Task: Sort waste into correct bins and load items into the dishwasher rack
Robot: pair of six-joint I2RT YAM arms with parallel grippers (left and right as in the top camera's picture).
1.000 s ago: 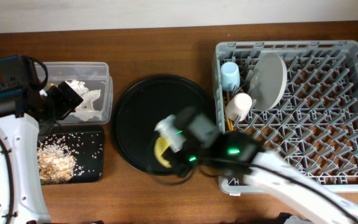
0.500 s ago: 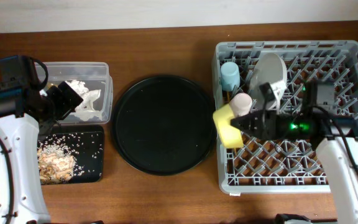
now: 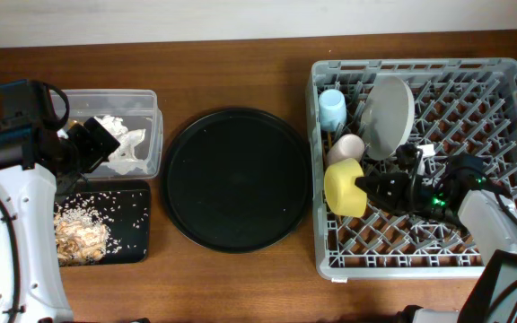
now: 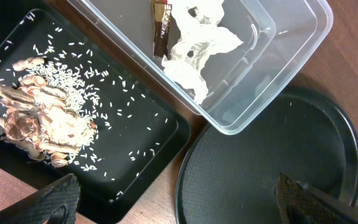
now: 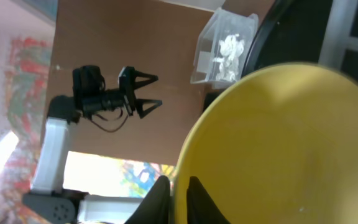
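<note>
Brown wooden table point(image 3: 240, 72). Directly below the left claw point(image 3: 97, 139) lies the clear tub point(image 3: 157, 135). The flat black tray point(image 3: 133, 242) is just beside the tub, toward that arm's base. The round tray point(image 3: 236, 179) lies between the two claws, close to the tub. The grey rack point(image 3: 420, 65) stands around the right claw point(image 3: 371, 190)

Yellow bowl point(image 3: 343, 187) stands on edge at the grey rack's point(image 3: 420, 65) nine o'clock side, just six o'clock of the pink cup point(image 3: 346, 146).
</note>
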